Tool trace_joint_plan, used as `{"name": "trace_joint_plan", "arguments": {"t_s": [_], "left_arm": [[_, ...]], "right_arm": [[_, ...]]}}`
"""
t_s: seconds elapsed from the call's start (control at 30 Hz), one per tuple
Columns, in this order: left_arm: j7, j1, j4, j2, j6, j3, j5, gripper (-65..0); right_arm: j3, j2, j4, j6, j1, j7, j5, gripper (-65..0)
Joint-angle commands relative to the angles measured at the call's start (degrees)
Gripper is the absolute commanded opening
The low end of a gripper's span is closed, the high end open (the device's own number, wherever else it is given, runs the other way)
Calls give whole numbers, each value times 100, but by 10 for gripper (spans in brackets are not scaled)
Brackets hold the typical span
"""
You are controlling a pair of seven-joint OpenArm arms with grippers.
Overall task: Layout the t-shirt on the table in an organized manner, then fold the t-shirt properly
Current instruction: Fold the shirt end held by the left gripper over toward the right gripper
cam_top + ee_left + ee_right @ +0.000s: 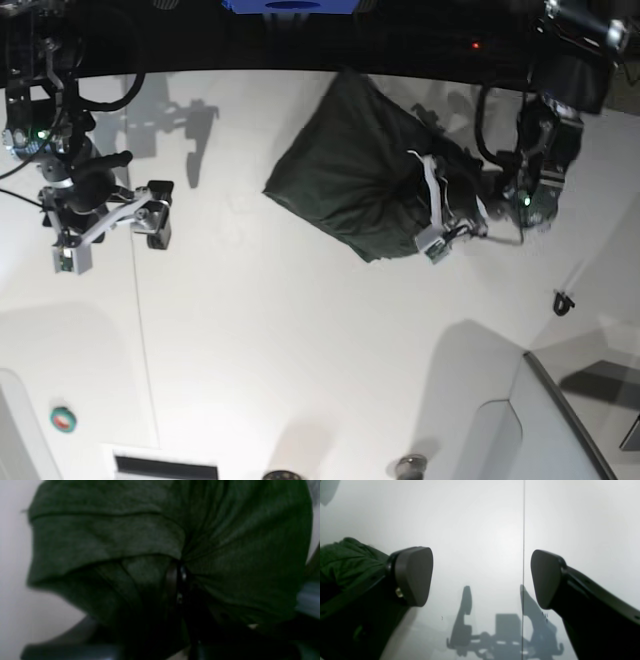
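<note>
T-shirt: we see the dark green t-shirt (355, 185) bunched in a loose heap on the far right part of the tabletop (300, 340), not yet spread out.
Left tool: our left tool (178, 580) is clenched on a pinch of the t-shirt; in the left wrist view the fabric gathers into radiating pleats at the closed jaws, which tells us the cloth is caught rather than merely touched.
Why held so: we judge the pinch sits well inside the heap so that we can drag or lift it out flat.
Right tool: our right tool (481, 577) is released, its jaws standing wide over bare tabletop and holding nothing; in the base view it hangs well apart from the heap, likely waiting for a corner to take.
Fabric: soft, matte knit with a faint heathered grain; a stitched hem band (100, 517) runs across one fold.
Tabletop: smooth, matte white, crossed by a thin dark seam line (523, 530); it catches the right tool's shadow.
Pads: the right tool's pads (413, 576) are rounded, grey and dull.
</note>
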Motion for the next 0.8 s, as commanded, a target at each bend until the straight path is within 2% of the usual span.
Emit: {"name": "trace_joint_plan", "arguments": {"t_s": [0.0,0.13,0.23,0.43,0.53,0.63,0.77], "left_arm": [[-92,-280,91,-112,-71,351,-122,-650],[-92,-1019,73,-183,-71,1749,414,-650],[-92,-1247,73,143,-71,2241,1275,-650],[-110,-1291,56,1127,-71,2320,3939,-650],[-119,-1291,-182,1567,-71,2311,4721,-650],[-136,-1379,-490,1954,-71,2329,5170,-650],[-163,-1485,-736,2209,-71,2329,5240,-650]], "right_arm": [[15,15,104,53,36,122,30,-87],[6,6,104,53,36,114,30,-87],[6,6,104,53,-8,105,30,-87],[41,-3,113,53,-140,105,39,-87],[41,-3,113,44,-175,114,48,-87],[50,-3,113,35,-272,131,48,-87],[50,-3,113,35,-307,140,48,-87]]}}
